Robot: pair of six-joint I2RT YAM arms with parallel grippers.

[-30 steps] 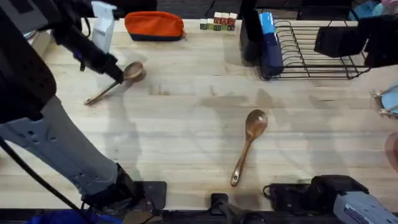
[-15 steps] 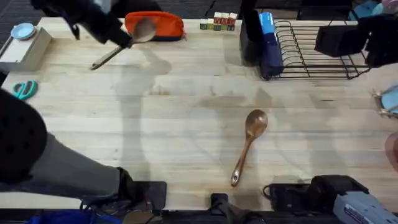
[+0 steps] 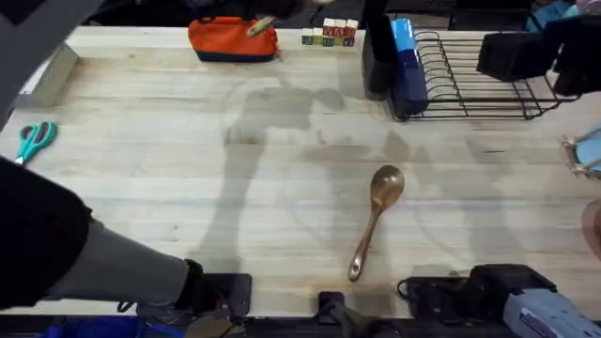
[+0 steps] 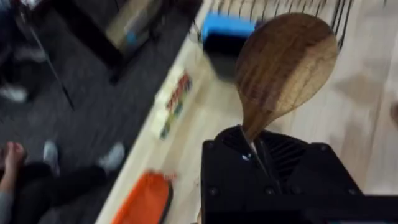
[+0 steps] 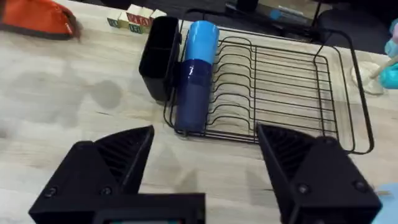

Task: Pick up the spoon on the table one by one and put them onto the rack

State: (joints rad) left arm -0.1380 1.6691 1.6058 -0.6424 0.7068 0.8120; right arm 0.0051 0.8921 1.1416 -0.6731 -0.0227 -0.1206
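One brown wooden spoon [image 3: 376, 221] lies on the pale wood table [image 3: 282, 188], right of centre, with its bowl toward the rack. The other spoon [image 4: 286, 62] is held up in the air, my left gripper [image 4: 255, 146] shut on its neck and the bowl sticking out ahead. From overhead this spoon [image 3: 258, 26] is a blur above the orange pouch at the table's back edge. The black wire rack [image 3: 479, 80] stands at the back right with its black-and-blue holder [image 3: 399, 66]. My right gripper [image 5: 205, 134] hovers open and empty in front of the rack [image 5: 280, 93].
An orange pouch [image 3: 233, 39] and small coloured blocks [image 3: 331, 35] sit along the back edge. Teal-handled scissors [image 3: 35, 139] lie at the far left. My raised left arm looms dark and large over the lower left of the overhead view.
My left gripper has lifted its spoon off the left side of the table and carried it up and to the right, over the orange pouch. The right arm and the other spoon stayed still.
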